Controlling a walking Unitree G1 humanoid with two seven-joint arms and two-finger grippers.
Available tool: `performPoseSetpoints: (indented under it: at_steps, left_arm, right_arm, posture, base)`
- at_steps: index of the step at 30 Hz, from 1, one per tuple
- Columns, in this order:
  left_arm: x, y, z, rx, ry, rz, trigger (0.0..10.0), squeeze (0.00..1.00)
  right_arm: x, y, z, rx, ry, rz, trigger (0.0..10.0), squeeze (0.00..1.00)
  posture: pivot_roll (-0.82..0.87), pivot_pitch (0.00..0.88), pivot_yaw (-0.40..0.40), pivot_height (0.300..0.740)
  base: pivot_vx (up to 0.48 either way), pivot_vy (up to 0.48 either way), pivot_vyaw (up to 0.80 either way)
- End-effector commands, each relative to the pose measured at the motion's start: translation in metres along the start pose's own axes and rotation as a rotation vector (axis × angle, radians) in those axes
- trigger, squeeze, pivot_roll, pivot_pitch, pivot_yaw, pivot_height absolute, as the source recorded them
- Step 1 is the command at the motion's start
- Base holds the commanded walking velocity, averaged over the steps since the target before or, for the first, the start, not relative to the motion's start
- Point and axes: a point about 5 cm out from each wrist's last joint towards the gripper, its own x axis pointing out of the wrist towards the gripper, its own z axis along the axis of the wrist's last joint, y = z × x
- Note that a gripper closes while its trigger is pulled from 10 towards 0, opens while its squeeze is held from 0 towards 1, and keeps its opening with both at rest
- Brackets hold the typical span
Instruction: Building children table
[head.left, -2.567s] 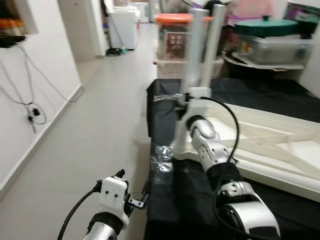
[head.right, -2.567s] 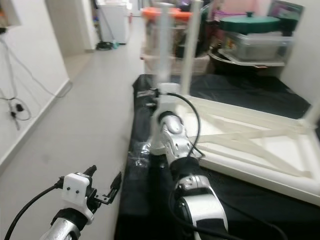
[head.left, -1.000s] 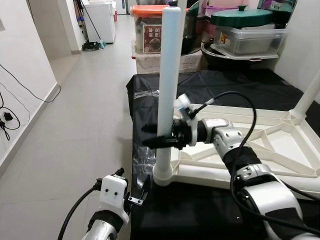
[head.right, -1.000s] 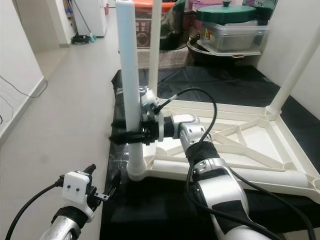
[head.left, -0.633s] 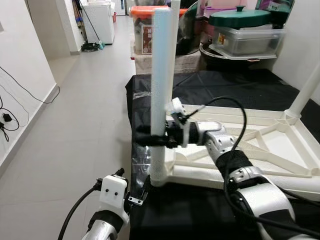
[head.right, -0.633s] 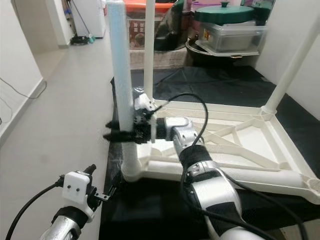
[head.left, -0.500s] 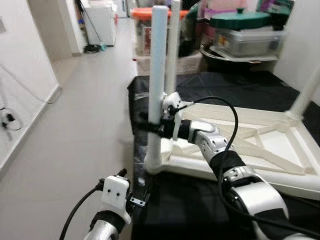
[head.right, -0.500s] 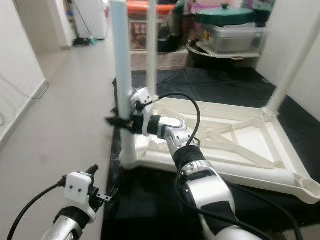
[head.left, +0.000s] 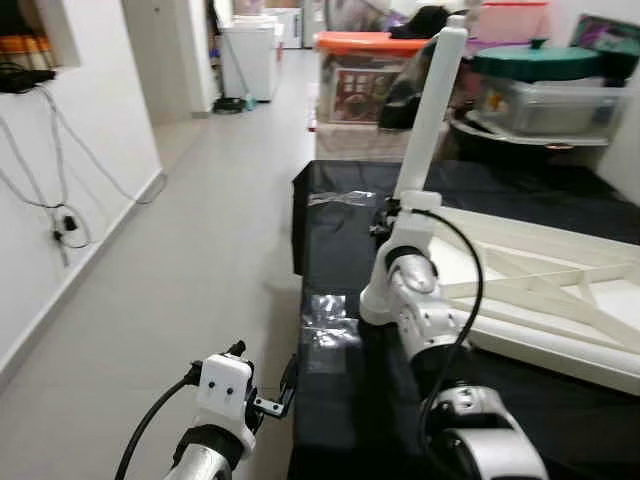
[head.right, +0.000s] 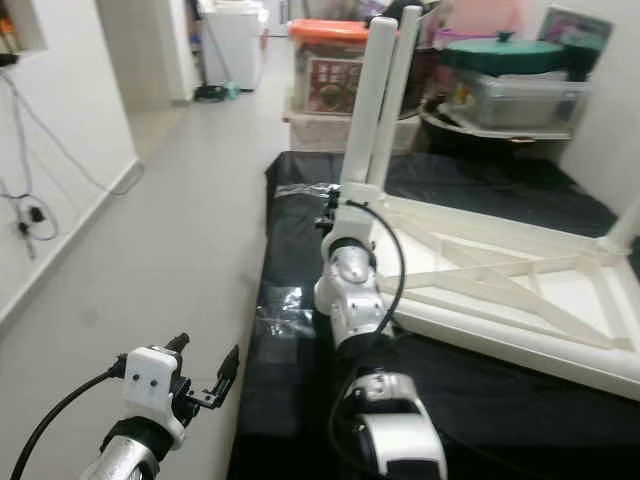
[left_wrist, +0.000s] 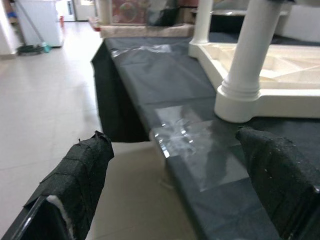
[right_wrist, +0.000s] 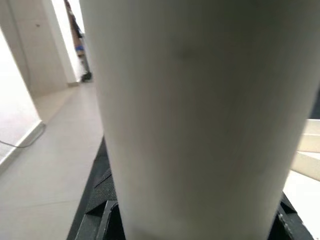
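Observation:
A white children's table (head.left: 540, 290) lies upside down on a black-covered surface (head.left: 340, 250), its white legs pointing up. My right arm reaches straight ahead, and my right gripper (head.right: 335, 205) is shut on the near corner leg (head.right: 365, 100) about halfway up. That leg (right_wrist: 195, 115) stands very close between the black fingers (right_wrist: 100, 220) in the right wrist view. My left gripper (head.left: 275, 395) hangs a little above table height, left of the black surface, open and holding nothing. Its wrist view shows the wide gap between its fingers (left_wrist: 85, 175) and the leg's base (left_wrist: 240, 100).
A patch of clear tape (head.left: 330, 320) shines on the black cover near its left edge. Storage boxes with an orange lid (head.left: 365, 70) and a green-lidded container (head.left: 540, 60) stand behind. Tiled floor (head.left: 200, 250) runs along the left, beside a white wall with hanging cables (head.left: 60, 220).
The head view has swung, so the whole picture shifted. My right gripper keeps its hold on the leg, with the forearm now pointing straight ahead. The left arm has not moved.

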Motion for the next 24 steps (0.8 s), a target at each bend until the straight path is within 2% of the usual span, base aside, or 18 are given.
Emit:
performPoseSetpoints:
  at_steps: [1,2,3,4,5,8,9,12,13,14,15,16,18,19,20,21,23,24]
  left_arm:
    - [0.0,0.0,-0.001,-0.006,0.002,0.002,10.0,0.0]
    - [0.0,0.0,-0.001,-0.006,0.002,0.002,10.0,0.0]
    - [0.0,-0.001,-0.001,-0.006,0.002,0.001,10.0,0.0]
    - [0.0,-0.001,-0.001,-0.006,0.002,0.001,10.0,0.0]
    - [0.0,-0.001,-0.001,-0.007,0.001,0.002,10.0,0.0]
    - [0.0,-0.001,-0.001,-0.009,0.0,0.003,10.0,0.0]
    - [0.0,-0.001,-0.001,-0.01,0.0,0.003,10.0,0.0]
    - [0.0,-0.001,0.0,-0.011,0.001,0.002,10.0,0.0]
    - [0.0,0.0,-0.001,-0.011,0.002,0.002,10.0,0.0]
    - [0.0,0.0,-0.001,-0.011,0.002,0.002,10.0,0.0]
    - [0.0,0.0,-0.001,-0.01,0.003,0.003,10.0,0.0]
    - [0.0,0.0,-0.001,-0.01,0.003,0.003,10.0,0.0]
    - [0.001,0.0,-0.001,-0.01,0.001,0.004,10.0,0.0]
    - [0.001,0.001,-0.001,-0.01,0.0,0.004,10.0,0.0]
    - [0.001,0.001,-0.001,-0.01,0.0,0.004,10.0,0.0]
    - [0.001,0.001,-0.001,-0.01,0.0,0.004,10.0,0.0]
    - [0.001,0.001,-0.001,-0.01,0.0,0.004,10.0,0.0]
    - [0.002,0.001,-0.001,-0.009,0.0,0.004,10.0,0.0]
  right_arm:
    - [-0.003,-0.009,-0.024,0.079,0.101,-0.067,0.0,0.0]
    - [-0.003,-0.009,-0.024,0.079,0.101,-0.067,0.0,0.0]
    - [-0.002,-0.004,-0.021,0.093,0.086,-0.036,3.9,0.0]
    - [-0.001,0.002,-0.019,0.098,0.068,-0.002,9.1,0.0]
    - [0.0,0.007,-0.015,0.121,0.037,0.048,10.0,0.0]
    - [-0.004,0.016,-0.007,0.132,-0.012,0.094,10.0,0.0]
    - [-0.006,0.019,-0.002,0.128,-0.056,0.156,10.0,0.99]
    - [-0.006,0.02,-0.001,0.136,-0.058,0.177,10.0,1.0]
    - [-0.004,0.023,0.002,0.156,-0.065,0.295,10.0,0.0]
    - [-0.004,0.023,0.002,0.156,-0.065,0.295,10.0,0.0]
    - [-0.003,0.026,0.005,0.17,-0.07,0.381,10.0,0.0]
    - [-0.003,0.026,0.005,0.17,-0.07,0.381,10.0,0.0]
    - [0.0,0.029,0.012,0.176,-0.02,0.762,10.0,0.0]
    - [-0.003,0.029,0.016,0.139,0.013,0.968,10.0,0.0]
    - [-0.003,0.029,0.016,0.139,0.013,0.968,10.0,0.0]
    - [-0.006,0.027,0.021,0.098,0.04,1.133,10.0,0.0]
    - [-0.006,0.027,0.021,0.098,0.04,1.133,10.0,0.0]
    - [-0.008,0.026,0.023,0.068,0.071,1.235,10.0,0.0]
  posture:
    - [0.02,0.0,-0.017,0.74]
    - [0.02,0.0,-0.017,0.74]
    - [0.01,0.0,-0.023,0.74]
    - [0.01,0.0,-0.023,0.74]
    - [0.0,0.0,-0.028,0.74]
    - [-0.01,0.0,-0.028,0.74]
    - [-0.02,0.0,-0.018,0.74]
    - [-0.02,0.0,-0.018,0.74]
    - [-0.01,0.0,-0.011,0.74]
    - [-0.01,0.0,-0.011,0.74]
    - [-0.01,0.0,-0.011,0.74]
    - [-0.01,0.0,-0.011,0.74]
    - [-0.02,0.0,-0.01,0.74]
    - [-0.02,0.0,-0.009,0.74]
    - [-0.02,0.0,-0.009,0.74]
    - [-0.02,0.0,-0.009,0.74]
    - [-0.02,0.0,-0.009,0.74]
    - [-0.02,0.0,-0.009,0.74]
  base:
    - [0.0,0.0,0.0]
    - [0.0,0.0,0.0]
    - [0.0,0.0,0.0]
    - [0.0,0.0,0.0]
    - [0.0,0.0,0.0]
    - [0.0,0.0,0.0]
    - [0.0,0.0,0.0]
    - [0.0,0.0,0.0]
    - [0.0,0.0,0.0]
    - [0.0,0.0,0.0]
    - [0.0,0.0,0.0]
    - [0.0,0.0,0.0]
    - [0.0,0.0,0.0]
    - [0.0,0.0,0.0]
    - [0.0,0.0,0.0]
    - [0.0,0.0,0.0]
    - [0.0,0.0,0.0]
    - [0.0,0.0,0.0]
